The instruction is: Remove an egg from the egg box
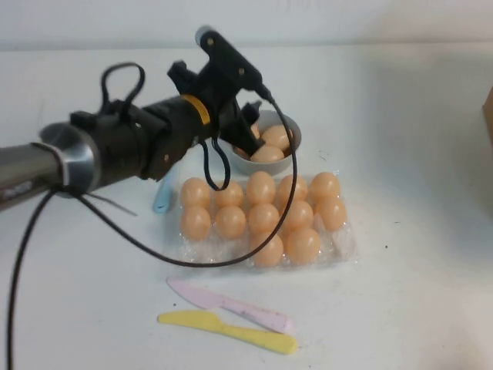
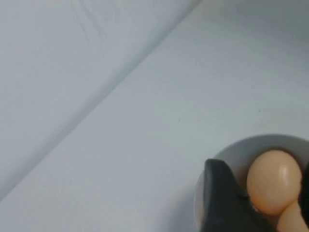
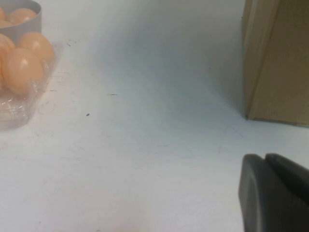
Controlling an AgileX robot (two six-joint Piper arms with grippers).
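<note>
The clear plastic egg box [image 1: 346,247] lies mid-table with several peach-orange eggs [image 1: 230,221] in its cups; the front-left cups [image 1: 202,248] are bare. My left gripper [image 1: 248,127] hangs over the round grey bowl [image 1: 291,127] behind the box. In the left wrist view its dark fingers [image 2: 219,198] stand on either side of one egg [image 2: 274,180], closing on it in the bowl [image 2: 241,152], with another egg [image 2: 294,220] below. The bowl holds three eggs [image 1: 276,137] in all. My right gripper [image 3: 264,162] is shut and empty, low over bare table right of the box [image 3: 14,108].
A pink knife [image 1: 231,304] and a yellow knife [image 1: 227,330] lie in front of the egg box. A light blue utensil [image 1: 163,196] lies at its left under my left arm. A cardboard box [image 3: 277,58] stands at the right edge [image 1: 488,116].
</note>
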